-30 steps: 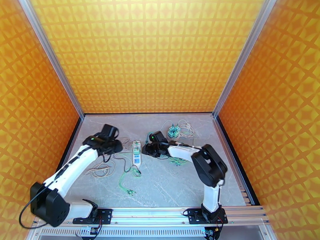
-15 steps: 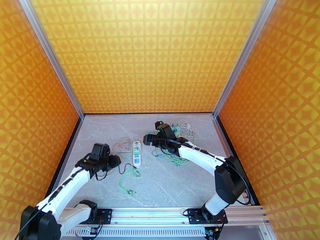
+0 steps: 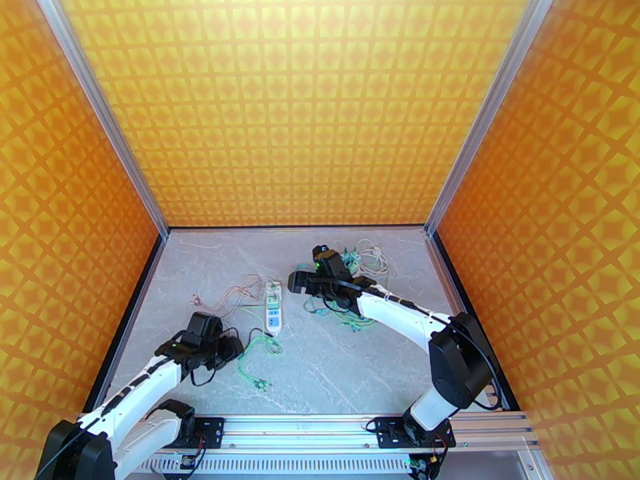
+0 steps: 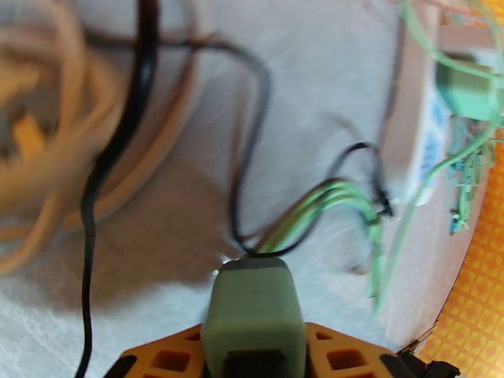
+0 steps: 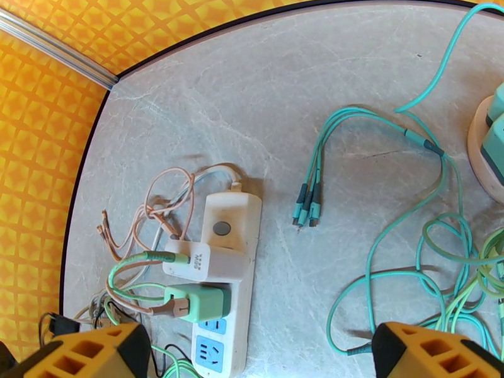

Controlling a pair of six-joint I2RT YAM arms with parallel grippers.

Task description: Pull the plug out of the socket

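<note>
Drawn back toward its base, the left end effector (image 4: 252, 357) clamps a green plug (image 4: 252, 307), the right end effector (image 5: 258, 354) gapes empty; trailing cable (image 4: 315, 206) could drag the socket strip (image 5: 242, 209).

We look down on a grey, marble-patterned tabletop (image 3: 352, 370). Near its middle a long white plastic power strip (image 3: 273, 307) lies flat, running front to back. Thin pink cables (image 3: 228, 293) spill from beside its far end toward the left. Pale green cable loops (image 3: 260, 347) lie on the stone just in front of the strip. To the right, apart from the strip, tangled teal cables (image 5: 307, 203) spread out, and behind them rests a loose coil of cream cable (image 3: 372, 254).
</note>
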